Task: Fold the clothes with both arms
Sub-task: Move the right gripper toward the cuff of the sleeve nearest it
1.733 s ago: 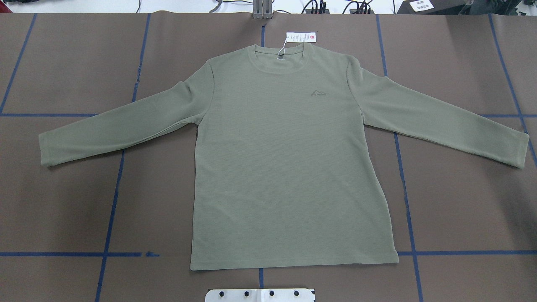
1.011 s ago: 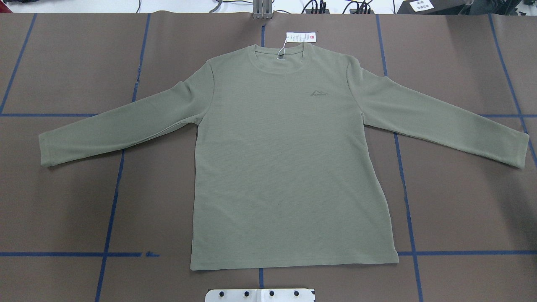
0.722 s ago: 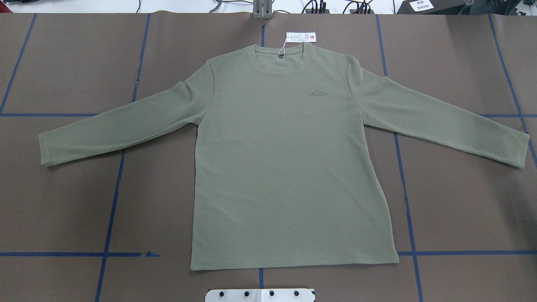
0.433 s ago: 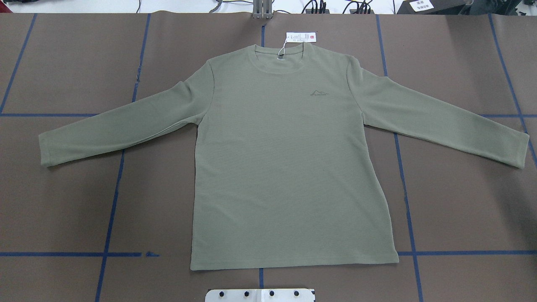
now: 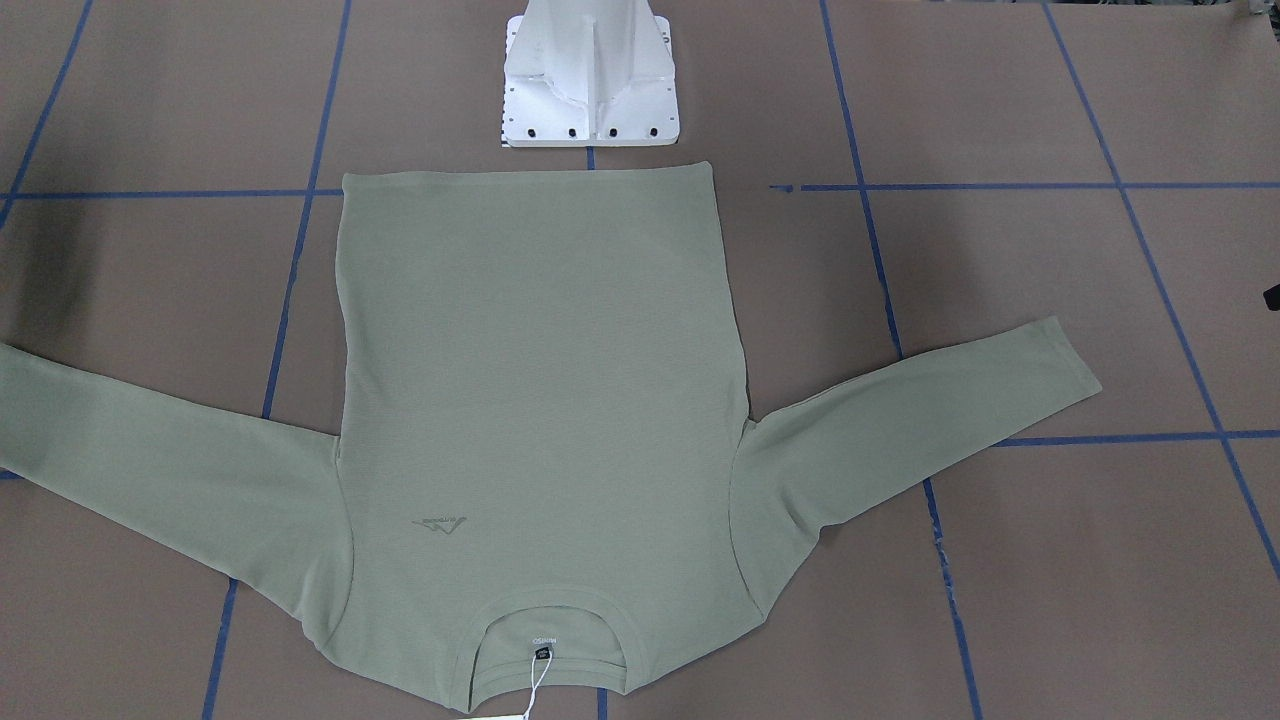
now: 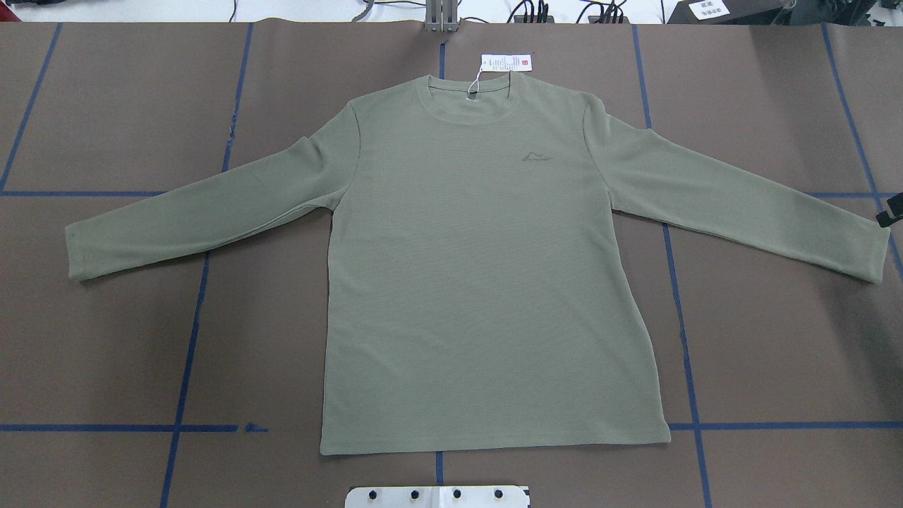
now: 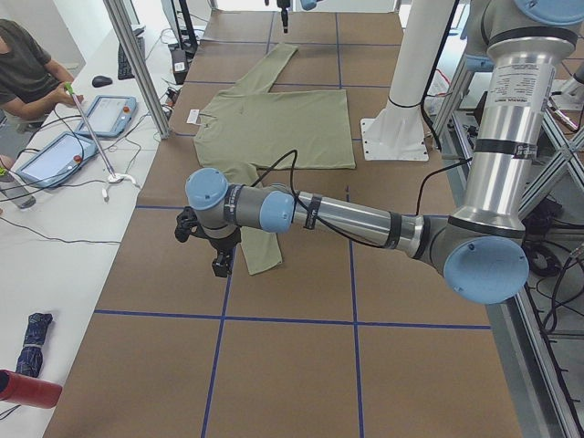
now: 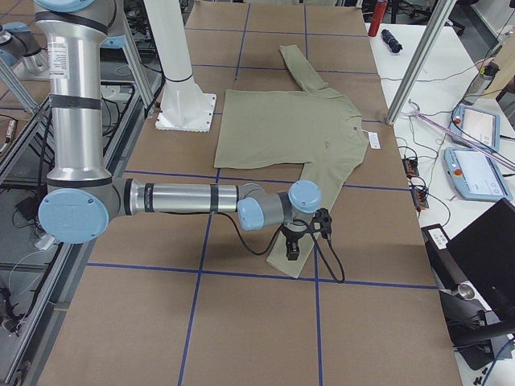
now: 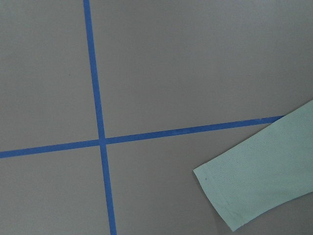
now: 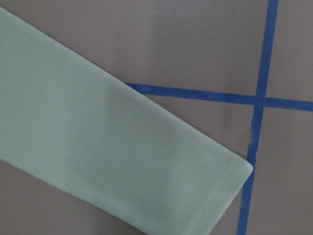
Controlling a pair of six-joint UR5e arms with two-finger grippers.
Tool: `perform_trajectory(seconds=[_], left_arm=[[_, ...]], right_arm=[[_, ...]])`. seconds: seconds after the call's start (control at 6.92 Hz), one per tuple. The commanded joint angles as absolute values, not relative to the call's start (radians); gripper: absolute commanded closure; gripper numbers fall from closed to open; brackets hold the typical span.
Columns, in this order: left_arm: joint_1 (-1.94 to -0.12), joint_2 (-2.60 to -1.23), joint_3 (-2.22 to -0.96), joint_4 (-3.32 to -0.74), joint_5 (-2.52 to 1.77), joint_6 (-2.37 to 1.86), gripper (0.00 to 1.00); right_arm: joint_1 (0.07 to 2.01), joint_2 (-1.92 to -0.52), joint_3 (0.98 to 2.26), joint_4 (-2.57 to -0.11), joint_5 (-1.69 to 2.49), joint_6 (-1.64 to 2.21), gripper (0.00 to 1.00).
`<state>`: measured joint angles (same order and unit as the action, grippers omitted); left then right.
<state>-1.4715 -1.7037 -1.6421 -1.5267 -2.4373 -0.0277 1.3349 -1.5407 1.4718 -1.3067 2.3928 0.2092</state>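
Observation:
The sage-green shirt [image 6: 487,282] lies flat and face up on the brown table, both sleeves spread out and its white hang tag [image 6: 505,62] by the neck. My left gripper [image 7: 220,260] hangs high over the table just outside the left cuff [image 9: 254,188]; only a black sliver of it [image 5: 1272,297] shows in the front view. My right gripper [image 8: 293,245] hovers above the right cuff [image 10: 215,196], and its tip [image 6: 884,216] peeks in at the overhead view's edge. No fingers show in either wrist view, so I cannot tell whether either gripper is open or shut.
Blue tape lines [image 9: 100,142] grid the table. The white pedestal base [image 5: 590,80] stands just behind the hem. A seated person [image 7: 23,64] and tablets [image 7: 119,114] are at a side bench beyond the collar end. A red bottle [image 7: 27,391] lies there.
A black tip of the right gripper has come into the overhead view at its right edge, beside the right cuff. The shirt has not moved.

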Motion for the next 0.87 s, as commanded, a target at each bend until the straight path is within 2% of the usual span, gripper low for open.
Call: perform_trajectory(seconds=[0.0,0.29,0.43,0.72], left_arm=[[-1.468,-1.704,-1.646,-1.543,-2.439,-0.031,0.0],[-1.466,-1.704,-1.646,-1.542,-2.467,-0.032,0.0],[-1.466,-1.704,-1.644,-1.542,-2.467,-0.031,0.0],[-1.466,-1.704,-1.644,-1.542,-2.465,-0.031,0.0]], right_arm=[[1.328,-1.433,1.246,-1.208,2.391,0.225,0.0],[1.328,-1.446,1.191,-1.091,2.39,0.369,0.02],[1.328,-1.447,1.11,-1.001,2.39,0.468,0.12],[1.327,-1.447,1.078,-0.951,2.387,0.523,0.16]])
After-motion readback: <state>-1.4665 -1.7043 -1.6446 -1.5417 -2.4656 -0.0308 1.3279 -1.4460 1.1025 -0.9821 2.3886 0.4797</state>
